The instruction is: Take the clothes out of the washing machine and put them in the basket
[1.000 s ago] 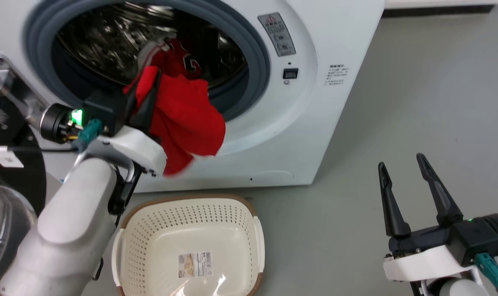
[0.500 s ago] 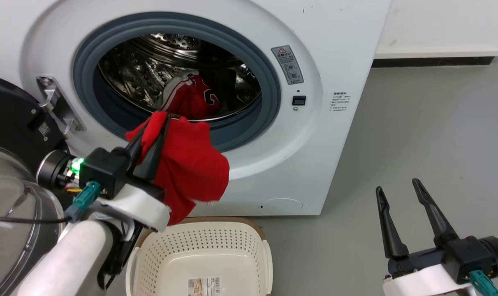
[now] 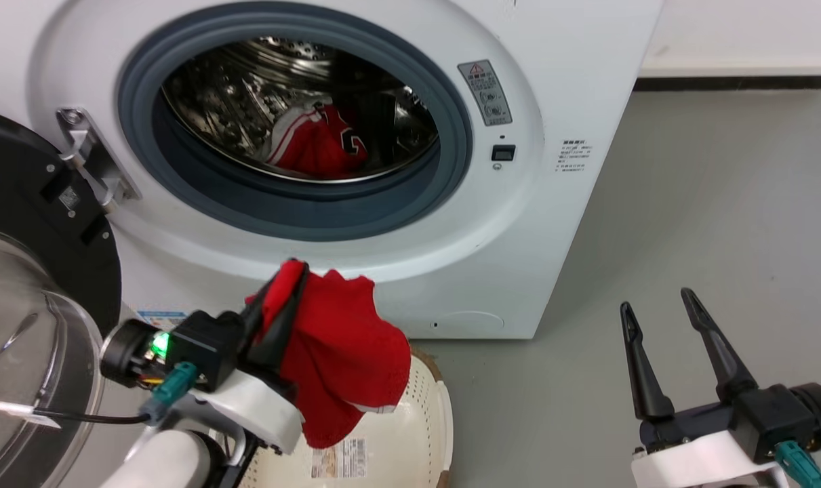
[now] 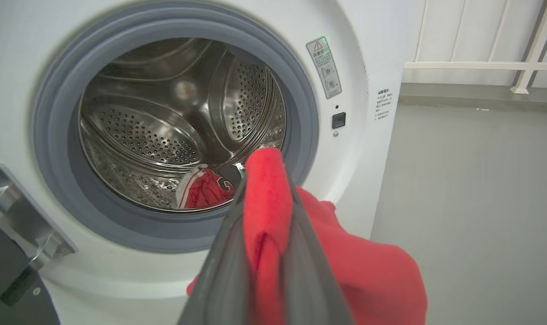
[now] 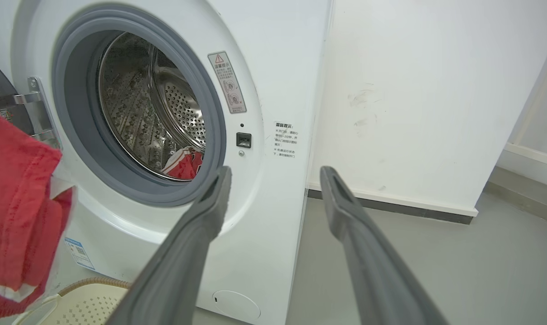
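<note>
Two red pieces catch the eye. One, a plain red garment (image 3: 349,369), is pinched in the left gripper (image 3: 289,285). A fold of it runs up between the two dark fingers (image 4: 221,275) and pokes out just past their tips, with the jaws drawn narrow on the cloth. The rest hangs off the gripper's right side in a loose bunch with a pale hem at the bottom. That bunch is outside the washing machine (image 3: 518,224), in front of its lower panel and over the cream basket (image 3: 427,413) on the floor there. Whether the cloth touches the basket I cannot tell.

The other piece, a red jersey (image 3: 318,139) with white striped trim and part of a black numeral showing, lies at the bottom of the perforated steel drum (image 3: 227,102), behind the grey gasket (image 3: 302,217). The black-rimmed glass door (image 3: 24,203) stands swung open at the left.

Well apart on the right, the right gripper (image 3: 656,301) hangs over the grey floor (image 3: 708,190), its fingers spread wide with nothing between them.
</note>
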Robot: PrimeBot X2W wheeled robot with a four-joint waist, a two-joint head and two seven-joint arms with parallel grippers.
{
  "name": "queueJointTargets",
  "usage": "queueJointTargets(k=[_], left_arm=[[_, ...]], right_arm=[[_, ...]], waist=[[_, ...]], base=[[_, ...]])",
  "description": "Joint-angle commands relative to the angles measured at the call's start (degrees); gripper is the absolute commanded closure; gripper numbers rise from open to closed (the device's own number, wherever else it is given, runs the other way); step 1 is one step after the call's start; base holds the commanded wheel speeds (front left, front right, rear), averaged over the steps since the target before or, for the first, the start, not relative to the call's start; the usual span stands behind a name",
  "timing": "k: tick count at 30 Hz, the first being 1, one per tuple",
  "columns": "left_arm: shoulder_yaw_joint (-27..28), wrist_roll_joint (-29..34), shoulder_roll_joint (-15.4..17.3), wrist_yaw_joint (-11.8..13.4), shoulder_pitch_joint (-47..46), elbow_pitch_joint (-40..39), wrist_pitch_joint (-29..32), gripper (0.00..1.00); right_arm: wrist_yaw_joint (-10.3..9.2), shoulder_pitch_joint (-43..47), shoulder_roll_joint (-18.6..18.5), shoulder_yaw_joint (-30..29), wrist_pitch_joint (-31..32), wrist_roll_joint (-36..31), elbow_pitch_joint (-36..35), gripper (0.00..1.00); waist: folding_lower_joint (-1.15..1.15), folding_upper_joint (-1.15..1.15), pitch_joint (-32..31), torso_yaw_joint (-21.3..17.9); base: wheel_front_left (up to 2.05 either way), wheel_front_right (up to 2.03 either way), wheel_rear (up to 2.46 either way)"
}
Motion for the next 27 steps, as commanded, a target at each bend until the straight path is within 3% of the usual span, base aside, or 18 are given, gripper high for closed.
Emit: queueJointTargets(k=[1,15,27], left_arm=[[-0.2,-0.2,-0.5,-0.3,0.4,0.5,-0.4,1.0],[-2.0,-3.0,-7.0,-6.3,-5.1,20.0,-6.4,1.0],[-4.2,-0.7,-11.5,-12.6,-16.2,44.8,-8.5,1.0]], right_arm=[[-0.04,-1.0,0.0,0.1,-0.1,-0.1,-0.3,0.0],[-0.04,-10.0,0.0,-0.4,-0.1,-0.1,-2.7,0.0],[-0.04,-16.4,0.0,-1.6,-0.1,1.6,-4.4,0.0]], waist=[[0.0,-0.01,1.3,-0.2],[0.0,-0.01,17.8,-4.0],[0.0,-0.01,30.6,-7.6]], base=[[0.0,0.0,0.0],[0.0,0.0,0.0],[0.0,0.0,0.0]])
